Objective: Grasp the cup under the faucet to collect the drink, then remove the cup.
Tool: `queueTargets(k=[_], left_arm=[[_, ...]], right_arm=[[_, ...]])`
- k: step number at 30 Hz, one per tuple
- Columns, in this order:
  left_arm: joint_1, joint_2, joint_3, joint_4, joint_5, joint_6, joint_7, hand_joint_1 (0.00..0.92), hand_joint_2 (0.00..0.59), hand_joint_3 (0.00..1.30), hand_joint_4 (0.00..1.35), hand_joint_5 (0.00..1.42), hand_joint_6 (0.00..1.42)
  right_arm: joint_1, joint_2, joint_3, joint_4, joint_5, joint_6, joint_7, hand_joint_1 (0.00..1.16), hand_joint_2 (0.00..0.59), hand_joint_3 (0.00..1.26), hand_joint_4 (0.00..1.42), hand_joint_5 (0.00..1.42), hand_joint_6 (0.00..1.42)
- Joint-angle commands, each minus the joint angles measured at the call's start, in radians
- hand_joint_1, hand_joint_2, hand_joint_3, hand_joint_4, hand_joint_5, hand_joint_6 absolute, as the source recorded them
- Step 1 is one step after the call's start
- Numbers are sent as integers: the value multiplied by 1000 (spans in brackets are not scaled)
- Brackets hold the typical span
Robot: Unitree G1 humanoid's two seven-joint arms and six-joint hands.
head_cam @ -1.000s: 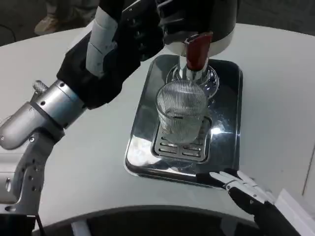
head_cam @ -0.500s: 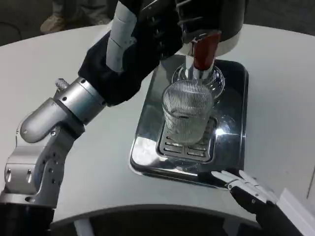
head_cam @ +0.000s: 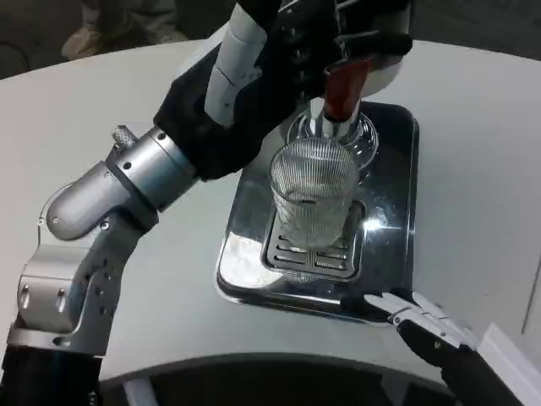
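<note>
Table [head_cam: 101, 93] white, bearing a shiny steel tray [head_cam: 390, 220] with a slotted grate. Dispenser [head_cam: 376, 51] at the tray's far end, red faucet [head_cam: 342, 89] pointing down. Left hand [head_cam: 313, 38] up at the dispenser top; fingers mostly open. Cup [head_cam: 313, 194] upright on the grate, right under the faucet: ribbed clear glass, likely rigid, breakable, slippery if wet; best gripped round the mid wall. Looks nearly empty, contents unclear. Right hand [head_cam: 423, 326] at the tray's near edge, fingers spread, holding nothing.
</note>
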Motion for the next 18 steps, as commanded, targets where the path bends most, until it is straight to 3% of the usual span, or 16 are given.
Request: queueTargets(k=[1, 8, 18], left_arm=[[1, -7, -9, -18, -2, 11, -10, 0, 4, 138, 112, 238, 160], [-2, 3, -16, -16, 17, -4, -17, 0, 8, 138, 112, 238, 160], [-1, 60, -58, -30, 93, -71, -71, 0, 13, 159, 121, 238, 131]], right_arm=[[13, 4, 3, 4, 6, -14, -10, 630, 510, 193, 116, 38, 2], [16, 6, 3, 1, 7, -15, -13, 630, 510, 193, 116, 38, 2], [19, 7, 9, 0, 6, -18, -16, 630, 510, 193, 116, 38, 2]])
